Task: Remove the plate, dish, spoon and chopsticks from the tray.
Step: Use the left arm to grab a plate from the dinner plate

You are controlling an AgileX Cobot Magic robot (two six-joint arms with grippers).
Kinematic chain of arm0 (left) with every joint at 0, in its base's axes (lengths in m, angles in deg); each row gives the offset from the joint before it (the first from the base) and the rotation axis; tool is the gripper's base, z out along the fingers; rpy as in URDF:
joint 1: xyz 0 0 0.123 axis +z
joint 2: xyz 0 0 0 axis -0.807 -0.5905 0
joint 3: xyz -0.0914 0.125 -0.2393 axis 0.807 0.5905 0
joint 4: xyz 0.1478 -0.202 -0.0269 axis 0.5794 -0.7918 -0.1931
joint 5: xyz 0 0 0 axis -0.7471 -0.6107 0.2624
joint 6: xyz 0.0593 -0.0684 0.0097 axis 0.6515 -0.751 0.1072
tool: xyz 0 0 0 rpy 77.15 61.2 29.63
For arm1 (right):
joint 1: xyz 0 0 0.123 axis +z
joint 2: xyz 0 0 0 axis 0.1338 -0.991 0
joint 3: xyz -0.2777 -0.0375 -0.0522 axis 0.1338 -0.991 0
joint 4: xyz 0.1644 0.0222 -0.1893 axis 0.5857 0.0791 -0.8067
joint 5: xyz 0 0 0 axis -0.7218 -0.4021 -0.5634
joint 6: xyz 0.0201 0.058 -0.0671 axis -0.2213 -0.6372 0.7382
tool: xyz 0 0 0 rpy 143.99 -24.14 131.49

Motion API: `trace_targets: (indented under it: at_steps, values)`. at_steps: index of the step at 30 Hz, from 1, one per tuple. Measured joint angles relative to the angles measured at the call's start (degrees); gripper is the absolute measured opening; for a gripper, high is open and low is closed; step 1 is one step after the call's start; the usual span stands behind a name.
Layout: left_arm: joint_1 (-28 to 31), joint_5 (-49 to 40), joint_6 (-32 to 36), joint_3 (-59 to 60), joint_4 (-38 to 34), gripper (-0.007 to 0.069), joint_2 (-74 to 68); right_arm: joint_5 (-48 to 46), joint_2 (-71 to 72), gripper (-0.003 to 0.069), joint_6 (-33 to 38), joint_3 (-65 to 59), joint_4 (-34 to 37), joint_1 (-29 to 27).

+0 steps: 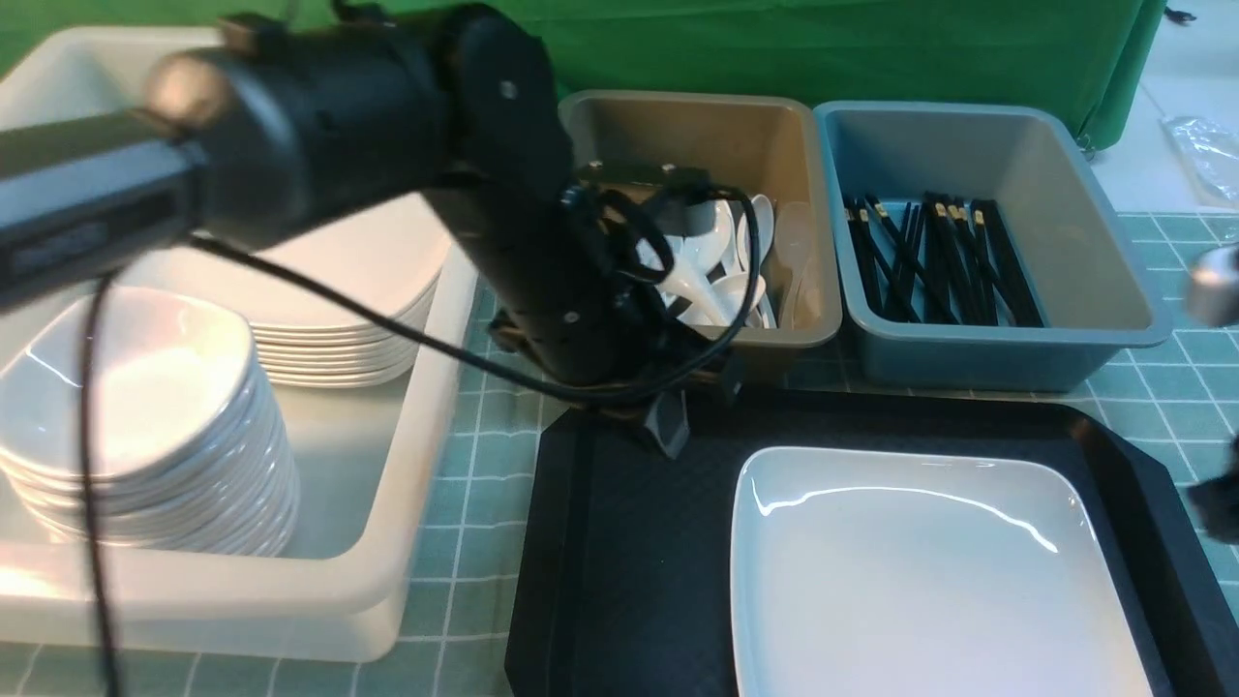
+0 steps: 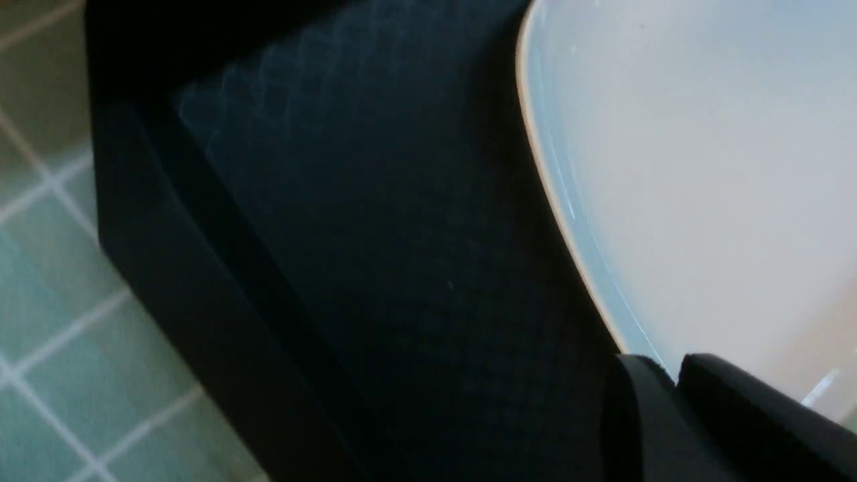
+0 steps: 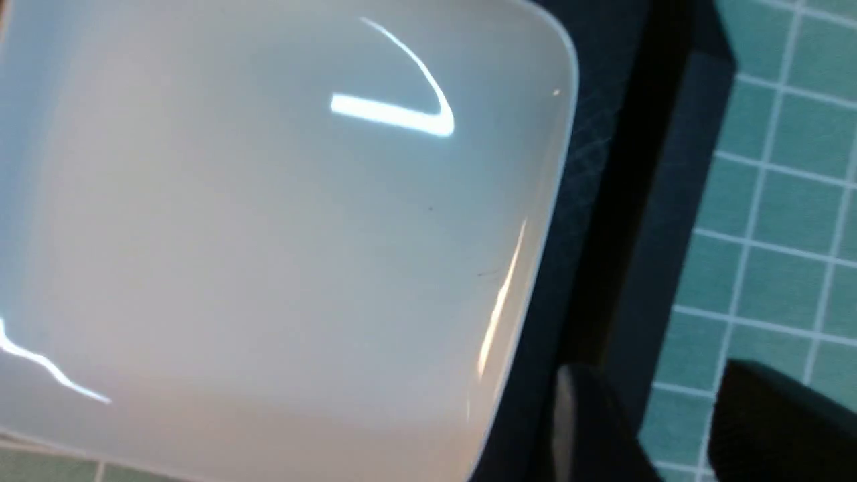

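- The plate (image 1: 920, 571) lies flat on the right half of the tray (image 1: 629, 561). It is the only thing of the task I can see left there; spoons (image 1: 716, 281) lie in the brown bin (image 1: 803, 155) and chopsticks (image 1: 929, 261) in the blue bin (image 1: 1084, 194) beyond the tray
- The plate is square, so there is no long axis to line up with; what matters is which edge gets taken, and a low rim lying flat gives little to bite on
- The left arm (image 1: 523, 242) reaches over the tray's far left corner, its jaws pointing down near the plate's far left corner; the plate lies to their right and nearer the robot
- Left jaws: the fingers (image 2: 636, 428) stand almost together with only a thin slit between them, holding nothing, well above the tray near the plate's far left corner; they don't touch the plate
- The right arm (image 1: 1222, 508) shows only at the frame's right side, by the tray's right rim, with the plate to its left
- Right jaws: fingers (image 3: 589, 428) apart and empty, tray rim and counter showing in the gap, the inner finger well above the plate and off to its right
- Both arms look about equally near; the stack of plates (image 1: 339, 290) sits in the white tub (image 1: 407, 542) on the left, so the left arm seems better placed to carry, once its jaws part
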Motion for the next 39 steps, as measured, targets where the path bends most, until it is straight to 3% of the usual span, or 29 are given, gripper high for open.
trace_targets:
  at_steps: [2,4,5,10,15,19,23,29,32,39]
  values:
    - [0.0,0.43,0.13,-1.64,0.19,0.0139,-2.29,-0.79,3.12,0.0253,-0.06,0.0,0.0,0.0]
    - [0.0,2.14,0.59,-4.39,0.13,0.0265,-6.48,-1.42,7.84,0.0246,-0.11,0.0,0.0,0.0]
    - [0.0,2.3,0.72,-4.56,0.05,0.0265,-6.73,-1.43,8.42,0.0246,-0.11,0.0,0.0,0.0]
    - [-1.27,6.11,6.28,-7.9,-1.59,0.051,-12.88,-1.98,11.8,0.0247,-0.14,0.0,0.0,0.0]
    - [-2.28,9.98,7.57,-8.15,-2.59,0.0608,-17.48,-1.98,11.67,0.0247,-0.14,0.0,-0.19,0.0]
    - [-2.43,11.79,9.42,-8.27,-4.74,0.0601,-19.38,-1.93,11.5,0.0247,-0.14,0.0,-0.44,0.0]
    - [-3.57,13.02,10.35,-8.57,-6.04,0.0542,-20.22,-1.09,11.26,0.0247,-0.14,0.0,-0.48,0.0]
    - [-4.64,13.64,10.49,-9.22,-6.95,0.0353,-21.16,0.28,11.26,0.0247,-0.18,0.0,-0.61,0.0]
    - [-4.64,13.89,10.18,-9.22,-8.29,0.0177,-21.54,0.59,11.26,0.0247,-0.18,0.0,-0.67,0.0]
    - [-4.52,11.69,7.46,-9.74,-11.55,0.0151,-22.12,0.9,11.26,0.0247,-0.18,0.0,-1.33,0.0]
